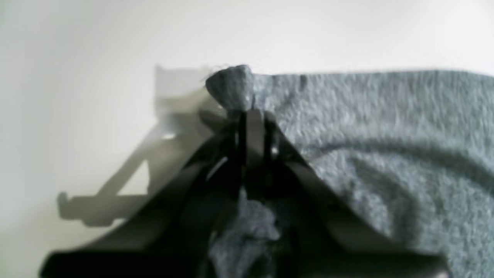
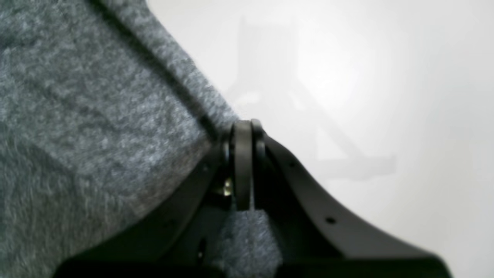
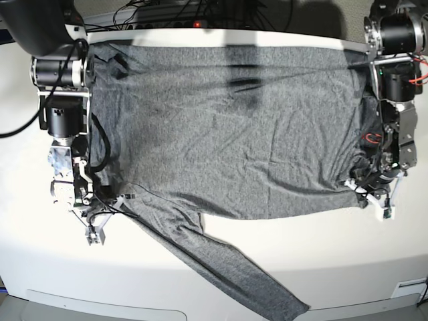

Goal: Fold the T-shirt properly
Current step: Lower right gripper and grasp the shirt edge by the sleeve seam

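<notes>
The heather-grey T-shirt (image 3: pixel 227 134) lies spread flat across the white table, with one long sleeve (image 3: pixel 227 267) trailing diagonally toward the front edge. My left gripper (image 1: pixel 247 112) is shut on a bunched corner of the shirt (image 1: pixel 386 135); in the base view it is at the shirt's right lower corner (image 3: pixel 358 187). My right gripper (image 2: pixel 243 131) is shut on the shirt's edge (image 2: pixel 77 116); in the base view it is at the left lower corner near the sleeve root (image 3: pixel 110 204). Both grippers are low over the table.
The white table (image 3: pixel 334 254) shows bare in front of the shirt on both sides of the sleeve. Its front edge (image 3: pixel 200 304) runs along the bottom. Cables and a power strip (image 3: pixel 194 17) lie behind the far edge. The arm bases stand at the two back corners.
</notes>
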`<state>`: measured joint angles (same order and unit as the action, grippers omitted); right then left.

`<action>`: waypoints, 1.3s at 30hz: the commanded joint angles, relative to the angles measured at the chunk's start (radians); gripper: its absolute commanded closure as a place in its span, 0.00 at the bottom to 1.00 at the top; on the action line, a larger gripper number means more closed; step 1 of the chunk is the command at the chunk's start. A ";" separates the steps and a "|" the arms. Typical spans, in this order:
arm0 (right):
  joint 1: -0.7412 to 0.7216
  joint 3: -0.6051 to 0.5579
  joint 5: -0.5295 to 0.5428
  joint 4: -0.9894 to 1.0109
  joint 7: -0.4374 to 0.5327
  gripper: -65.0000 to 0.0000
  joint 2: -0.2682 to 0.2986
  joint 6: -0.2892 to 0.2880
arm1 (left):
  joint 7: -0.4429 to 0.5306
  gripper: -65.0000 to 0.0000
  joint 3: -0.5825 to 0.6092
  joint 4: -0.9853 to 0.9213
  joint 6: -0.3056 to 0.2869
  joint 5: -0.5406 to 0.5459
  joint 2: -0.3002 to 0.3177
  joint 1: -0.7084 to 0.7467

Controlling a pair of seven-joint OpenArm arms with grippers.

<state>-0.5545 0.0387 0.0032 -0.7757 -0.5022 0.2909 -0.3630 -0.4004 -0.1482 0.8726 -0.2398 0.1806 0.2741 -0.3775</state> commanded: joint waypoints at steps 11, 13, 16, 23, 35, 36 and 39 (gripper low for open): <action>-0.041 0.002 0.049 -0.006 0.030 0.65 0.008 0.004 | 0.020 1.00 -0.001 0.021 -0.003 0.033 0.009 -0.030; -0.041 0.002 0.070 0.013 0.031 0.65 0.006 0.005 | 0.019 1.00 -0.001 0.021 -0.003 0.033 0.009 -0.030; -0.041 0.002 0.079 0.076 0.053 0.65 0.006 0.005 | 0.019 1.00 -0.001 0.021 -0.003 0.033 0.009 -0.030; -0.042 0.002 0.079 0.125 0.076 0.70 0.006 0.010 | 0.019 1.00 -0.001 0.021 -0.003 0.033 0.009 -0.030; -0.040 0.001 0.079 -0.015 0.026 1.00 0.006 0.002 | 0.023 1.00 -0.001 0.052 -0.003 0.033 0.011 -0.030; -0.035 0.001 0.079 -0.029 0.023 1.00 0.006 -0.003 | 0.021 1.00 -0.001 0.057 -0.003 0.033 0.012 -0.030; -0.004 0.001 0.079 -0.085 0.015 1.00 0.006 -0.028 | 0.007 1.00 -0.001 0.071 -0.003 0.033 0.012 -0.030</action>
<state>-0.5293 0.0387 0.0814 -0.8452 -0.4984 0.2855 -0.3862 -0.4164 -0.1482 0.9199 -0.2390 0.2043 0.2718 -0.3763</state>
